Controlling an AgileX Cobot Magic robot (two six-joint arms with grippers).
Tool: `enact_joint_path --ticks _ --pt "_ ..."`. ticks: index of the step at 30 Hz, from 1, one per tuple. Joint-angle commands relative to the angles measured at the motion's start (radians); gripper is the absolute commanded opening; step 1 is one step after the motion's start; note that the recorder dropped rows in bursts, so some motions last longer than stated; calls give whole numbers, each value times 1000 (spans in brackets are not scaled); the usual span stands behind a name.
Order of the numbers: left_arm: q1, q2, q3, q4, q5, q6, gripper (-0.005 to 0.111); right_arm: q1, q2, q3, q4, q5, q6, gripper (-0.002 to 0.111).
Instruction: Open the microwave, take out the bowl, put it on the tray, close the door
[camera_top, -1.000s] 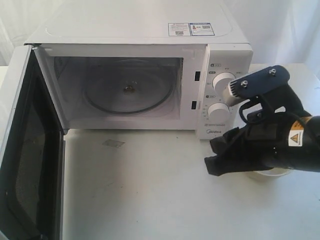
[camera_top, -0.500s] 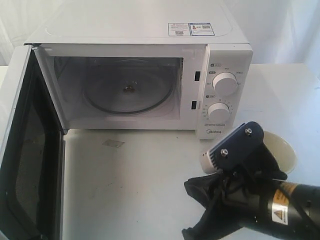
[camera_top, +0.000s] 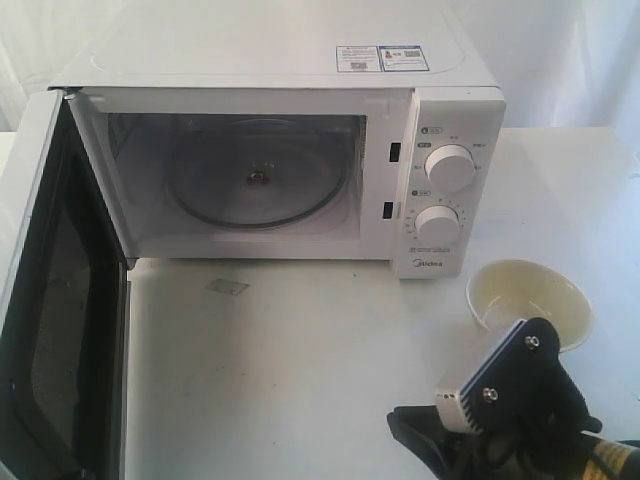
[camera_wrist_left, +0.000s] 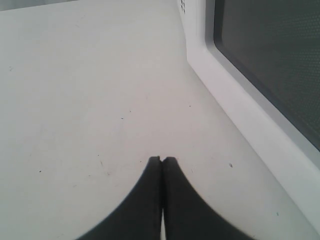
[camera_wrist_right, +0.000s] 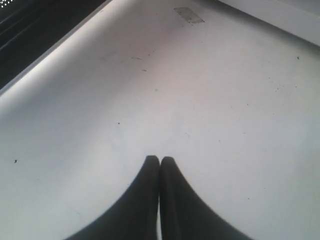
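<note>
The white microwave (camera_top: 440, 120) stands with its door (camera_top: 50, 300) swung wide to the left. Its cavity holds only the glass turntable (camera_top: 258, 180). The pale cream bowl (camera_top: 530, 300) sits upright on the table, in front of the knob panel and to its right. My right gripper (camera_top: 405, 425) is low at the front right, a little in front of the bowl and apart from it. It is shut and empty over bare table (camera_wrist_right: 160, 159). My left gripper (camera_wrist_left: 163, 159) is shut and empty too, beside the door (camera_wrist_left: 270, 65). No tray shows in any view.
A small piece of clear tape (camera_top: 227, 287) lies on the table in front of the cavity, also seen in the right wrist view (camera_wrist_right: 189, 15). The open door's dark window (camera_wrist_right: 35, 30) borders the table on the left. A white curtain hangs behind.
My right arm has drawn back from the knob panel toward the front edge of the table, uncovering the bowl, which stays on the table. Microwave and door have not moved.
</note>
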Motion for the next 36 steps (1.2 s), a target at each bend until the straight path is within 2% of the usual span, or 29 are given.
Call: enact_joint_path --ticks 1,9,11,16,19,21,29,32,36 --pt "5 -5 2 -5 4 27 0 7 -7 34 -4 -44 2 0" --pt "5 -5 2 -29 -38 -1 0 7 -7 70 -10 -87 40 0" --pt "5 -5 2 -99 -95 -63 0 7 -7 70 -10 -89 40 0" --pt "5 -5 2 -254 -371 -241 0 7 -7 70 -10 -90 41 0" --pt "5 -5 2 -255 -491 -293 0 7 -7 70 -10 -89 42 0" --pt "3 -5 -12 -255 -503 -293 0 7 -7 70 -12 -88 42 0" --pt "3 9 -259 -248 -343 -293 0 7 -7 70 -11 -93 42 0" --pt "3 60 -391 -219 -139 -263 0 7 -7 70 -11 -93 42 0" --pt "3 167 -553 -205 203 -182 0 7 -7 70 -11 -94 42 0"
